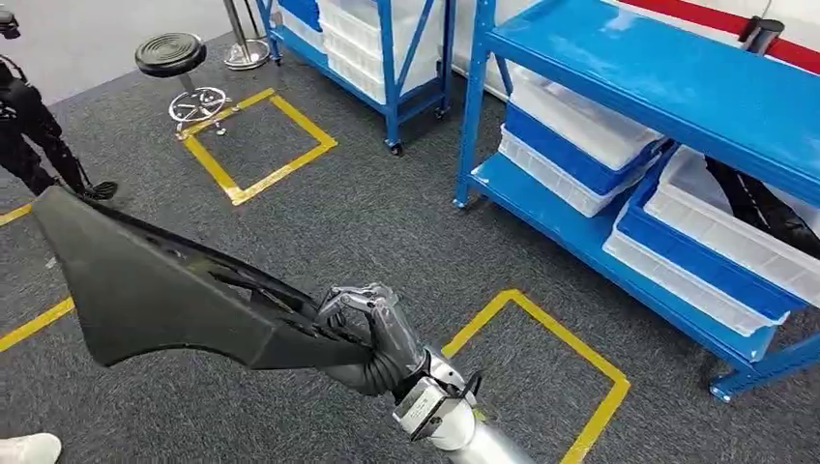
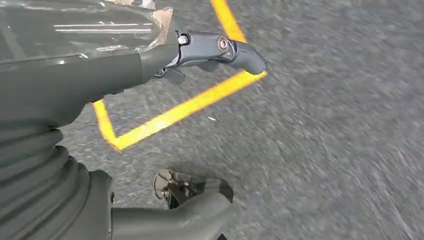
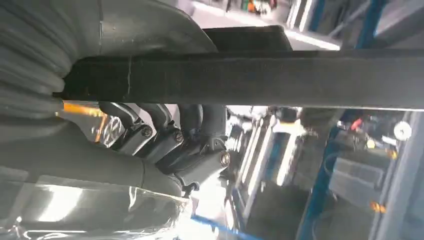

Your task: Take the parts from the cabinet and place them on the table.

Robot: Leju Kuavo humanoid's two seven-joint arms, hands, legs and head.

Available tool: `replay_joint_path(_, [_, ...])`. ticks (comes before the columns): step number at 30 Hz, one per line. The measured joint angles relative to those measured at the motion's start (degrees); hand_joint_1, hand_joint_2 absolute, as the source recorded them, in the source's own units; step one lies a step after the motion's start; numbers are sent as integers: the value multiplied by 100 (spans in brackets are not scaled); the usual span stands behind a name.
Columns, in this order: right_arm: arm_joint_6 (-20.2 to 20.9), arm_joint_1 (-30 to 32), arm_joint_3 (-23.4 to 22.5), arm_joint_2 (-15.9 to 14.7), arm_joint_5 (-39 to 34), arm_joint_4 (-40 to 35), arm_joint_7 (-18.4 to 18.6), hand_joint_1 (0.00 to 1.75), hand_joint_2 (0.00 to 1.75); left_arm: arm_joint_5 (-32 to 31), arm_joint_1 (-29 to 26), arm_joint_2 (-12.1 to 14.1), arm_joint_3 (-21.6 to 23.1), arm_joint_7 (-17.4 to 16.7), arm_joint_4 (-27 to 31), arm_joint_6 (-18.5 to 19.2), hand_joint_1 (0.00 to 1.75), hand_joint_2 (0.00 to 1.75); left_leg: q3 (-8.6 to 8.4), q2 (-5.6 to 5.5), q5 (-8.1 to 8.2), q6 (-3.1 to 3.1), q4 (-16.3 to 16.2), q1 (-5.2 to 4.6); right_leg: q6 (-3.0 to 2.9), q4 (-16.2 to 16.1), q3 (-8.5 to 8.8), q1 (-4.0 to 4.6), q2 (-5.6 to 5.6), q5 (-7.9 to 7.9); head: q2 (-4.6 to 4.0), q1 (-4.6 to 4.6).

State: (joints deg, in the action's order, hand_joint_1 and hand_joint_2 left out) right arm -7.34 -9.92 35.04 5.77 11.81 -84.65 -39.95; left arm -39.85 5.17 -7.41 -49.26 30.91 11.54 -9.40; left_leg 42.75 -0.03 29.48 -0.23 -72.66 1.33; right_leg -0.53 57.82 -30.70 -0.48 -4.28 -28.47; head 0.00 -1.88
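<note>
Black plastic, long and wedge-shaped: that is the part (image 1: 164,290) the robot carries, held out low over the grey carpet (image 1: 367,222) and stretching away to the robot's left. The right hand (image 1: 372,329) grasps it at its narrow end, fingers (image 3: 165,135) curled under the dark bar while the thumb lies along the other side. The left hand (image 2: 150,65) holds nothing, its fingers apart above a corner of yellow floor tape (image 2: 165,117). To the right stands a blue shelf rack (image 1: 658,87) loaded with white and blue bins (image 1: 580,135); one bin holds another dark part (image 1: 759,208). A black round stool (image 1: 172,58) sits beyond a taped yellow square (image 1: 256,145).
</note>
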Motion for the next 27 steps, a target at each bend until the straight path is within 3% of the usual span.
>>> replay_joint_path(1, [-9,1,7,0,-31,-4,-2,175,175,79,0,4,-5,-91,0,33,0,175,-305,59,-216,42,508,-15,-4,0,8,12,-69,-5,0,-2])
replay_joint_path(2, [-9,0,18,2,-68,-13,-2,175,175,118,9,7,-20,-237,0,44,0,175,-646,233,-401,101,1051,-42,-5,-1,21,22,-127,-10,0,0])
replay_joint_path(3, [-7,0,20,2,-114,-22,-2,175,175,136,34,7,-26,-491,0,42,0,175,-814,594,-358,165,1388,-113,-2,0,34,45,-179,-20,0,-2])
replay_joint_path(4, [-4,-5,20,0,-132,-22,0,175,175,136,48,0,-26,-692,0,59,0,175,-821,516,-391,162,1398,-135,31,1,27,98,-225,-39,0,-13])
replay_joint_path(7, [-11,-6,26,4,-94,-22,0,175,175,77,43,-11,-24,-759,0,168,0,175,-778,305,-405,217,1424,-176,87,-49,74,74,-409,-41,0,-4])
replay_joint_path(8, [-29,-2,26,13,-66,-31,0,175,175,51,45,-28,-22,-759,0,179,0,175,-876,197,-495,271,1562,-88,135,-22,63,114,-416,-92,0,-7])
replay_joint_path(9, [-40,-4,26,2,-55,-28,2,175,175,18,44,-68,-20,-765,-4,208,0,175,-916,152,-523,292,1613,-107,143,120,52,69,-62,-169,0,-26])
replay_joint_path(10, [-46,-4,26,-2,-48,-33,-7,175,175,-25,71,-68,-11,-827,-4,221,0,175,-912,75,-557,343,1620,-99,101,500,-124,51,218,-357,0,-17])
replay_joint_path(11, [-52,9,26,-13,-46,-31,-7,175,175,-50,86,-76,-2,-853,-7,223,0,175,-890,-19,-559,347,1620,-99,74,958,-352,33,337,-545,0,-44])
replay_joint_path(12, [-57,30,24,-31,-44,-26,7,175,175,-61,85,-85,4,-868,-9,230,0,175,-879,-112,-561,348,1620,-99,66,1409,-583,15,379,-712,0,-46])
replay_joint_path(13, [-59,49,24,-48,-46,-24,7,175,175,-81,80,-94,9,-877,-13,236,0,175,-872,-204,-562,348,1618,-100,89,1725,-761,9,398,-786,0,-50])
replay_joint_path(14, [-64,58,24,-57,-46,-24,7,175,175,-83,66,-101,9,-892,-18,238,0,175,-874,-293,-565,343,1616,-99,138,1763,-812,5,405,-741,0,-57])
replay_joint_path(15, [-64,57,24,-63,-44,-24,7,175,175,-83,57,-112,9,-912,-22,238,0,175,-881,-389,-566,339,1611,-97,217,1489,-712,-10,411,-570,0,-57])
replay_joint_path(16, [-63,56,24,-63,-44,-24,7,175,175,-93,57,-118,9,-940,-22,249,0,175,-886,-482,-568,328,1601,-92,296,1002,-499,-29,434,-328,0,-57])
replay_joint_path(17, [-63,56,24,-63,-42,-24,7,175,175,-98,60,-125,11,-975,-22,254,0,175,-886,-566,-560,305,1578,-87,361,464,-263,-60,534,-93,0,-57])
replay_joint_path(18, [-57,58,24,-66,-40,-24,7,175,175,-98,61,-125,9,-1010,-22,254,0,175,-854,-636,-546,268,1542,-82,390,52,-94,-114,834,44,0,-63])
replay_joint_path(19, [-40,62,24,-68,-40,-22,4,175,175,-98,69,-124,9,-1039,-22,247,0,175,-812,-703,-511,211,1459,-128,311,3,-108,-101,872,39,0,-57])
replay_joint_path(22, [28,26,24,-61,-57,-20,7,175,175,-98,25,-129,6,-1058,-22,214,0,175,-736,-825,-567,89,1508,-60,145,26,-99,-47,702,74,0,-52])
replay_joint_path(23, [39,-5,24,-42,-57,-15,7,175,175,-98,18,-123,6,-1056,-22,206,0,175,-710,-833,-551,73,1481,-44,92,-20,-92,-118,635,107,0,-52])
replay_joint_path(24, [44,-36,26,-33,-59,-7,7,175,175,-98,17,-125,6,-1050,-22,197,0,175,-666,-516,-475,60,1368,-68,57,-30,-74,-106,576,118,0,-44])
replay_joint_path(25, [44,-58,26,-15,-66,0,2,175,175,-96,26,-131,6,-1048,-22,192,0,175,-527,-251,-284,36,1082,-72,-1,-35,-64,-90,503,109,0,-6])
replay_joint_path(26, [44,-70,26,-13,-75,11,2,175,175,-98,44,-133,6,-1043,-22,195,0,175,-307,-116,-56,8,649,-55,-28,-34,-62,-65,418,91,0,-11])
replay_joint_path(27, [41,-71,26,-15,-75,26,2,175,175,-98,54,-133,6,-1032,-22,195,0,175,-77,-62,138,-12,205,-43,-44,-34,-61,-38,328,80,0,-9])
